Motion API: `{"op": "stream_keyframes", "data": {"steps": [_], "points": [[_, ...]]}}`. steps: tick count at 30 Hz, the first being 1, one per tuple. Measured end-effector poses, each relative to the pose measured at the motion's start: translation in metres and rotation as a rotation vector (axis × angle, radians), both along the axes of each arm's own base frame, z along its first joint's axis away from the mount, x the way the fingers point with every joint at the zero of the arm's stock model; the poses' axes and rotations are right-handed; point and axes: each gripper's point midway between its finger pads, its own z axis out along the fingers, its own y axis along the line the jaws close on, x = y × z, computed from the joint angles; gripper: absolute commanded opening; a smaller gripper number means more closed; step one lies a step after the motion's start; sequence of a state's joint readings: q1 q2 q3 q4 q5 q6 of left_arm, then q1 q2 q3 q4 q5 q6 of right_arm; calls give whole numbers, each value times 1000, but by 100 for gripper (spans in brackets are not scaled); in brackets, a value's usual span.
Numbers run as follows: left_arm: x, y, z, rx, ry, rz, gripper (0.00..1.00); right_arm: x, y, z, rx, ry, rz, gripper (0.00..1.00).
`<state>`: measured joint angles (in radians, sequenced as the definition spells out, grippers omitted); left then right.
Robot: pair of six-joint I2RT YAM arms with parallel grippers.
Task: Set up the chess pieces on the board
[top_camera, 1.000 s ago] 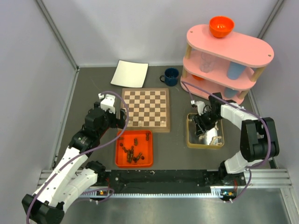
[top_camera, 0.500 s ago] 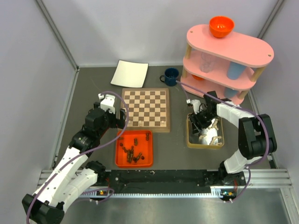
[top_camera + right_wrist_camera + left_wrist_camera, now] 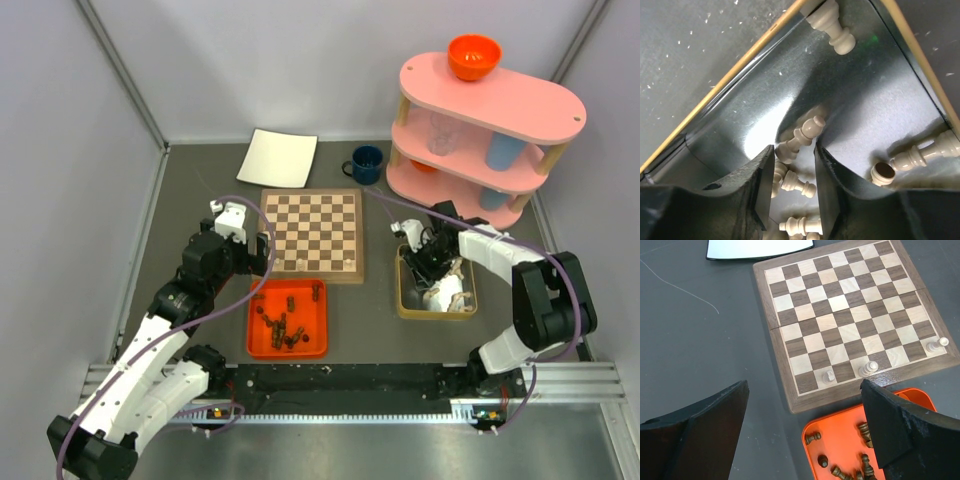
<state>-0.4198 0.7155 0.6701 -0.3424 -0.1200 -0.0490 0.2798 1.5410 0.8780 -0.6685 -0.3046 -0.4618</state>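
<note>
The board [image 3: 312, 235] lies mid-table. Three pale chess pieces [image 3: 869, 368] stand on its near row. Dark chess pieces [image 3: 281, 322] lie loose in an orange tray [image 3: 255, 335]. My left gripper [image 3: 256, 256] hangs open and empty beside the board's left edge. My right gripper [image 3: 430, 262] is down in a metal tin [image 3: 403, 298] of pale pieces. Its jaws stand narrowly apart around a tilted pale piece [image 3: 801, 136] at their tips, not clamped on it. More pale pieces [image 3: 796, 184] lie between the fingers.
A white sheet [image 3: 279, 158] and a blue mug [image 3: 366, 164] lie behind the board. A pink three-tier shelf [image 3: 520, 100] with an orange bowl [image 3: 474, 56] on top stands at the back right, close behind the tin. Grey walls enclose the table.
My right gripper has closed further and turned a little inside the tin. The left arm has not moved.
</note>
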Motion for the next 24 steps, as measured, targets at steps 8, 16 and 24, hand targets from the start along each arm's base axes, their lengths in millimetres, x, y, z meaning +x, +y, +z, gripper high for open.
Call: {"op": "stream_keyframes", "data": {"steps": [8,16,24], "points": [[0,0,0,0,0,0,99,5,-9,-2,-51,-33,-6,24],[0,0,-2,1,2,0,99,7,-16,-2,-89,-55,-16,34],[-1,0,0,-2,-4,0,99,7,-17,-2,-90,-56,-17,35]]}}
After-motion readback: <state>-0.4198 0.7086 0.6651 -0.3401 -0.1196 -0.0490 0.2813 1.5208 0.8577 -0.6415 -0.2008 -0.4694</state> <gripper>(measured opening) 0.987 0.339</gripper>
